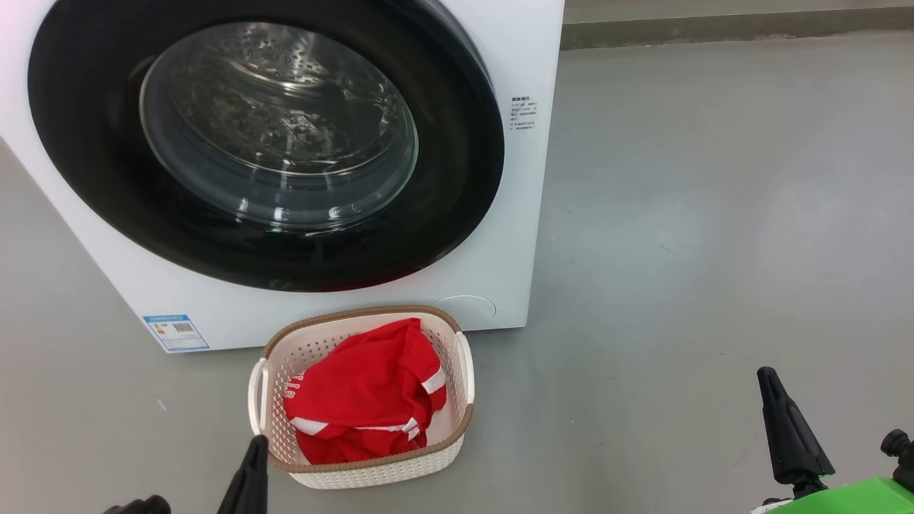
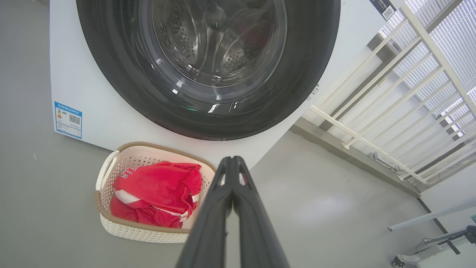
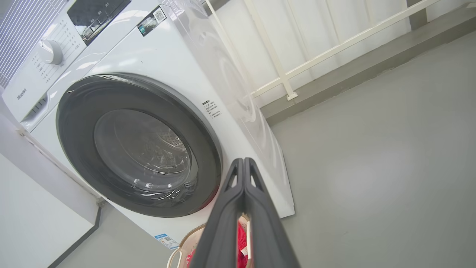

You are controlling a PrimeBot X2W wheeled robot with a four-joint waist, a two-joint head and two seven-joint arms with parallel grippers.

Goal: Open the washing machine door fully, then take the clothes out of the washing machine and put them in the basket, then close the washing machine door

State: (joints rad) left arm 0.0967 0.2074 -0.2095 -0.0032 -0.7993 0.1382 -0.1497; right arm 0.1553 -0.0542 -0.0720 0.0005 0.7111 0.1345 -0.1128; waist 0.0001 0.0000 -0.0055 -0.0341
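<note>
Currently, by item. Left gripper (image 2: 232, 159): low at the head view's lower left, fingers pointing up toward the washing machine (image 1: 510, 214), pressed together tip to tip. Right gripper (image 3: 243, 160): low at the lower right over the grey floor (image 1: 714, 214), fingers likewise closed on each other. Basket (image 1: 357, 315): on the floor just in front of the machine, its near left corner just beside the left gripper's tip, well apart from the right gripper. Clothes (image 1: 364, 392): red, heaped inside the basket. Washing machine door (image 1: 457, 143): shut against the front.
</note>
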